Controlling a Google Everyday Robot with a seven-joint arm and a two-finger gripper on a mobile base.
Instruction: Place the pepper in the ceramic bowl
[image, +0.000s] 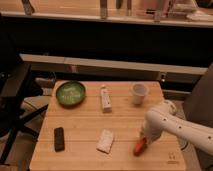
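Note:
The orange-red pepper (139, 146) is held in my gripper, a little above the front right of the wooden table (80, 116), just under the end of my white arm. My gripper (143, 137) is right at the pepper's upper end, hidden behind the arm's white wrist. The green ceramic bowl (70, 93) stands at the table's back left, far from the gripper and with nothing in it.
A white tube (105, 97) lies at back centre, a small white cup (139, 93) at back right, a black rectangular bar (59, 138) at front left, and a white packet (105, 140) at front centre. A dark chair (15, 95) stands to the left.

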